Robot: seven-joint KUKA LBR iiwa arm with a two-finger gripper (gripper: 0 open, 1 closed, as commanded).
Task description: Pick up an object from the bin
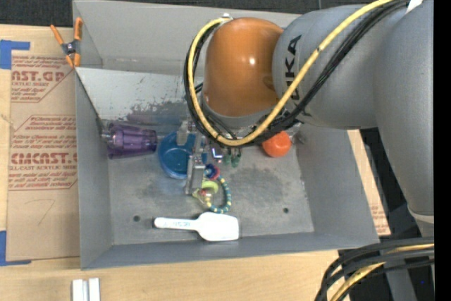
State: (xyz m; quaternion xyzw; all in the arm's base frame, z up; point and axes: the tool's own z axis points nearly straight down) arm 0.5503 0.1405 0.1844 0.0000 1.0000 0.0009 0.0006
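We see the pincer (200,180) low in the grey metal bin (271,190), under the arm's orange cover, near the middle of the bin floor. It hangs over a small, many-coloured beaded ring (217,195), green and yellow for the most part. The ring lies just towards the near wall from the pincer's tip and seems to touch it or sit right under it. We cannot tell how far the pincer is open, nor whether it has hold of anything, because the wrist and cables hide too much of it.

Close around it lie:
- a blue round cup (171,156), just beside the pincer on the side away from the arm
- a purple translucent tumbler (131,140) on its side, beyond the cup and near the far-left wall
- a white plastic scoop (200,226), flat by the near wall and a little apart from the beaded ring
- an orange rounded piece (277,144) on the arm's side, partly under the wrist

We judge this to be the reach-and-grasp step, with the pincer down at floor level and nothing yet clearly lifted. The beaded ring is the likeliest target. The next move calls for a firm closing on the ring, which is thin, limp and likely to slip. The lift should then be straight up, so that the blue cup is not dragged along.
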